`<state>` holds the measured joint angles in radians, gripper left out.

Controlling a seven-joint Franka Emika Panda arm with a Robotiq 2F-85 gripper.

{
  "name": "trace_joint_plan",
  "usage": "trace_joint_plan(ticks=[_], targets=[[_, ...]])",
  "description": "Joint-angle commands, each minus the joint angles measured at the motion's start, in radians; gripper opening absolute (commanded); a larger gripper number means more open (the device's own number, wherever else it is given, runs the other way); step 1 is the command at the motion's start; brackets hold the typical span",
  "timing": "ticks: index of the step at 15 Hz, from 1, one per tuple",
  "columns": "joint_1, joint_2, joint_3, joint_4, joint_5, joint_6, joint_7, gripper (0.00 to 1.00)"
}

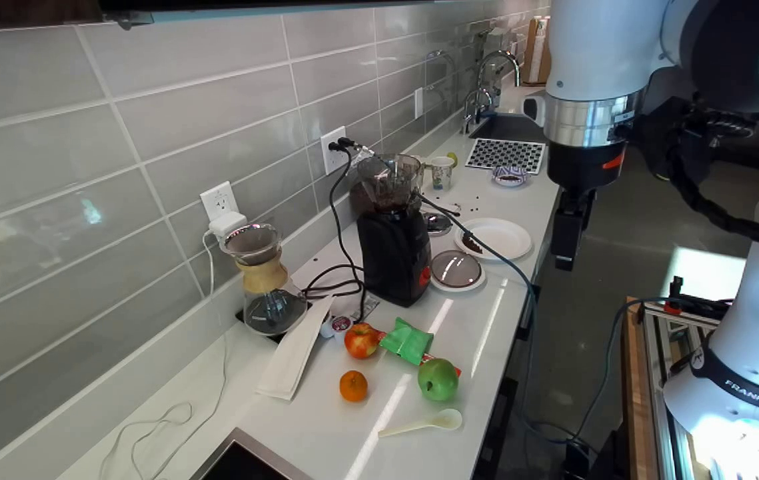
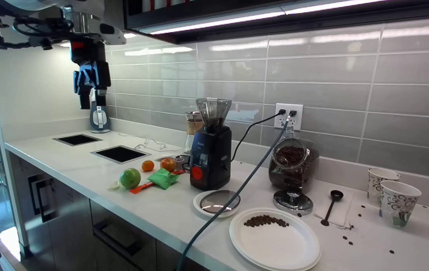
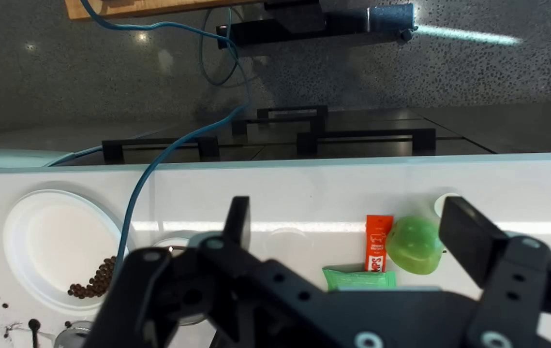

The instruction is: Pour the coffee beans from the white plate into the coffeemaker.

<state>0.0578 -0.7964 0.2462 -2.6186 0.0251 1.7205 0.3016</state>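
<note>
With my pincer wide and empty, I judge this the approach: next I should take level hold of the white plate of coffee beans on the desk near the coffee grinder.

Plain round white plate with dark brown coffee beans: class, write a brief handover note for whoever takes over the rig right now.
Black robot fingers: open, holding nothing, raised clear of the plate.
Plain round white plate: flat on the white counter, dark brown coffee beans along one side.
Tall black boxy coffeemaker: upright, round smoky lid off, on a small white plate alongside.
Done: lid off.
Left: probably grip plate, lift, tip beans into coffeemaker.
</note>
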Motion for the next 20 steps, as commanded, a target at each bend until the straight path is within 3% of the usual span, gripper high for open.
trace_joint_plan(ticks=[1, 3, 6, 10, 16, 17, 20], targets=[[0.009, 0.002, -0.008, 0.001, -0.005, -0.001, 0.005, 1.00], [-0.015, 0.007, 0.004, -0.003, -0.027, 0.022, 0.039, 1.00], [-0.087, -0.018, -0.030, -0.033, -0.057, 0.055, 0.117, 1.00], [-0.170, -0.068, -0.125, -0.073, -0.071, 0.116, 0.121, 1.00], [-0.293, -0.160, -0.355, -0.203, -0.135, 0.379, -0.105, 1.00], [-0.313, -0.104, -0.391, -0.131, -0.137, 0.382, -0.144, 1.00], [-0.378, -0.112, -0.490, -0.133, -0.135, 0.423, -0.229, 1.00]])
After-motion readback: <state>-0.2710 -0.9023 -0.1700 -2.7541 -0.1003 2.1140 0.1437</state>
